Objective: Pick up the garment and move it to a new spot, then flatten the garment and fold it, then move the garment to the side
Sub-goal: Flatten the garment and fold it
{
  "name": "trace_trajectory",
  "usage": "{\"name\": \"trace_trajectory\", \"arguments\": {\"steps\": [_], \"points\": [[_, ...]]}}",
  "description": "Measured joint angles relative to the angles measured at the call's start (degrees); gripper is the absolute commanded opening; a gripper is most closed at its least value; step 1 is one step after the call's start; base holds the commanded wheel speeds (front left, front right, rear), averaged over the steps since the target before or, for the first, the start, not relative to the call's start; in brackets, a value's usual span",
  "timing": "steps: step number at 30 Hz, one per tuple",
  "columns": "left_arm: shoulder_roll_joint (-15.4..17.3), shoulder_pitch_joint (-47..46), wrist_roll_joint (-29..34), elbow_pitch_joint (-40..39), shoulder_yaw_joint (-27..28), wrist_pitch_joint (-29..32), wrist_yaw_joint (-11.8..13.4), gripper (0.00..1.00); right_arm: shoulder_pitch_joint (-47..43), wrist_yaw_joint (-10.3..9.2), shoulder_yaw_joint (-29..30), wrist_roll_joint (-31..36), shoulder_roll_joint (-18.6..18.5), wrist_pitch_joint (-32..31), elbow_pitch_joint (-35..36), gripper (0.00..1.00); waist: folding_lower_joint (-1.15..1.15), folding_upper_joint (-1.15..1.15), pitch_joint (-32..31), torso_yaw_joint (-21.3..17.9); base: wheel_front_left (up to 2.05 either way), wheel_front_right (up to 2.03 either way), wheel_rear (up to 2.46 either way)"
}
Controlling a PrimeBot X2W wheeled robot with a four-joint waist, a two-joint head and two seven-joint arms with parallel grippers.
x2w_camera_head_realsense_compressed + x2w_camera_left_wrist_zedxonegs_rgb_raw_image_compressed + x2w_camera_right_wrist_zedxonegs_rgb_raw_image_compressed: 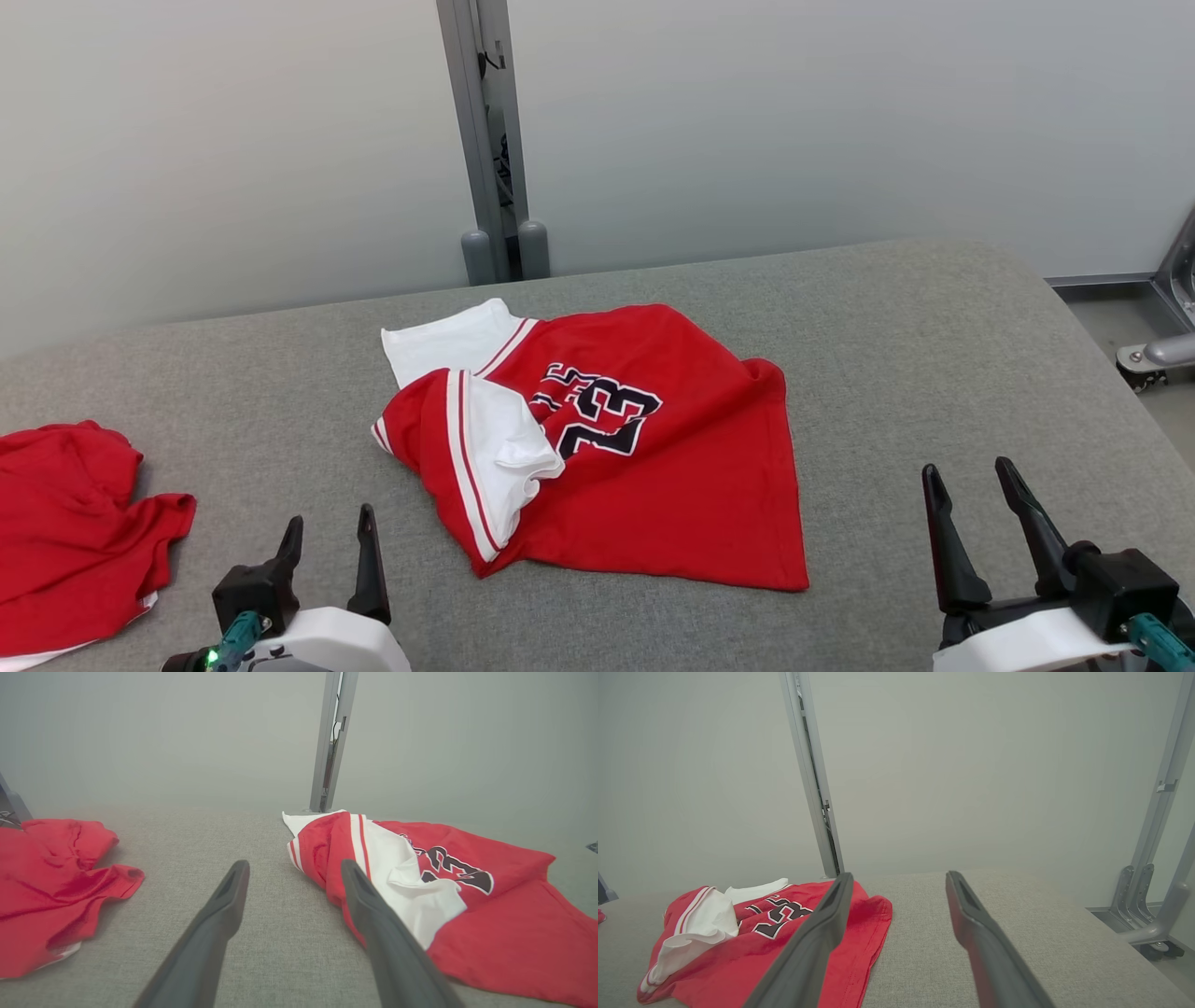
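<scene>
left gripper [331, 516] and right gripper [966, 467] held low at near edge, jaws apart, empty | second red cloth [65, 523] lying near left | garment [653, 467] crumpled at middle of table [934, 355], sleeve flopped over | risk: single layer may be pinched, so bunching on lifting

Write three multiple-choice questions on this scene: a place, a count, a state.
1. Where on the table does the numbered jersey lie? A. middle B. right edge C. far corner
2. How many red garments lie there? A. one B. two C. four
3. How are the left gripper and right gripper? A. open, empty B. shut on cloth C. shut, empty
Key: 1 A, it lies mid-table; 2 B, a second red garment lies at the left; 3 A, fingers apart, holding nothing.
</scene>
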State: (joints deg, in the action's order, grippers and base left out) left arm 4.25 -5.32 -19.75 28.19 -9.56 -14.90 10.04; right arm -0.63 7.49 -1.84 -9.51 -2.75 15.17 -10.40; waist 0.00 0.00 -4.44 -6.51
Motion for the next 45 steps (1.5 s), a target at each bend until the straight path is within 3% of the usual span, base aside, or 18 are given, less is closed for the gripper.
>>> {"name": "trace_trajectory", "arguments": {"steps": [6, 13, 29, 39, 45], "points": [[-1.2, -1.2, 2.4, 0.8, 0.7, 0.0, -2.4, 1.00, 0.1, 0.00, -0.7, 0.0, 0.0, 0.0, -0.1, 1.00, 0.00, 0.00, 0.3, -0.5, 0.00, 0.00, 0.00], [-1.4, -8.9, 4.6, 9.7, -2.0, 0.0, -5.0, 1.00, 0.8, 0.00, -2.4, 0.0, 0.0, 0.0, -0.9, 1.00, 0.00, 0.00, 2.3, -2.6, 0.00, 0.00, 0.00], [-1.5, -23.7, 4.1, 28.6, -8.5, 0.0, -6.3, 1.00, 3.0, 0.00, -3.8, -0.7, 0.0, 0.0, -1.8, 1.00, 0.00, 0.00, 7.5, -10.3, 0.00, 0.00, 0.00], [0.1, -27.9, 4.3, 36.3, -8.0, 0.0, -5.6, 1.00, 3.2, 0.00, -3.9, -1.2, 0.0, 0.0, -1.7, 1.00, 0.00, 0.00, 9.1, -11.4, 0.00, 0.00, 0.00], [-0.1, -29.0, 4.9, 39.6, -9.2, 0.0, -7.7, 1.00, 3.6, 0.00, -3.8, -1.4, 0.0, 0.0, -1.6, 1.00, 0.00, 0.00, 10.1, -11.2, 0.00, 0.00, 0.00]]}}
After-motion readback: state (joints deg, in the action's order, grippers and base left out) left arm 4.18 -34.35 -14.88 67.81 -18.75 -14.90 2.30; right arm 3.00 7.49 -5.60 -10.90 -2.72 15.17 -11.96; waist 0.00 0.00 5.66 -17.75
